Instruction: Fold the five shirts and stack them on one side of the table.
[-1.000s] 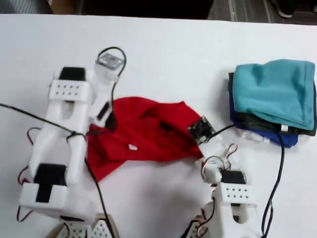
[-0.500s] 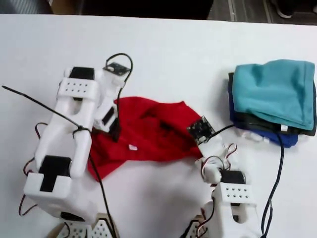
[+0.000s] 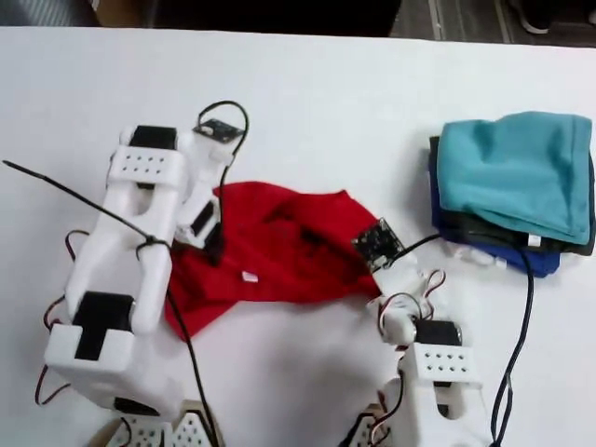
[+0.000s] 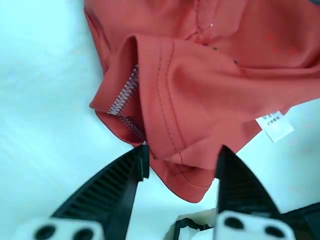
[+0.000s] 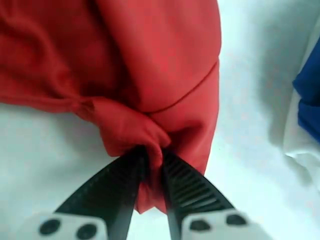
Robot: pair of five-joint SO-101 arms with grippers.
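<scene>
Crumpled red shirt (image 3: 279, 251) lay well apart from the folded stack (image 3: 517, 186). Jaws wide, the left gripper (image 4: 184, 152) straddled its hem, seemingly untouching, having moved in since a second ago. The right gripper (image 5: 154, 151) stayed pinched on a shirt fold.

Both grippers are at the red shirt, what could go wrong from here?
The right gripper pinches a bunched wad of the red shirt, so pulling may crease it. The left gripper is open around a doubled hem and might catch one layer. The cable beside the folded stack could snag it.
</scene>
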